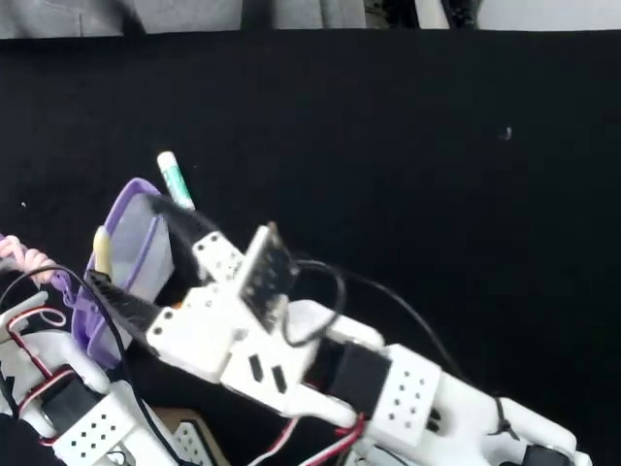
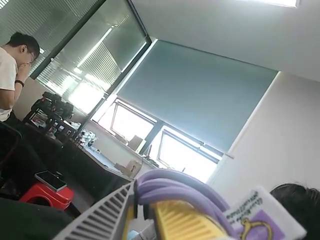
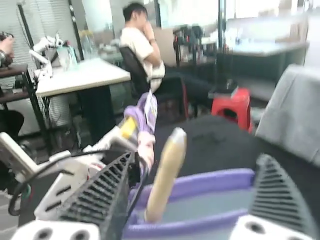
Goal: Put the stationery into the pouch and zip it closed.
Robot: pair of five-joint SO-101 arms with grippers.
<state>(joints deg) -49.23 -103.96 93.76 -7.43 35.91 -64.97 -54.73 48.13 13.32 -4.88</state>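
Your right pincer [image 3: 195, 200] stands open astride the purple pouch [image 1: 144, 254] at the left of the bench [image 1: 408, 146], a cream pen [image 3: 165, 175] upright inside it, while your left pincer [image 2: 142, 207] grips the pouch's cord strap.

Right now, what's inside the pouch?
A cream pen stands in the open purple pouch, top sticking out. Its lower end and the pouch bottom are hidden by the wall.

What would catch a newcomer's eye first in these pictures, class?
The purple pouch stands open at the table's left, gripped by its cord strap in the left gripper, with a cream pen poking out of it. The right gripper is open, its fingers astride the pouch's mouth. A green-and-white stick sits just beyond the pouch on the black table.
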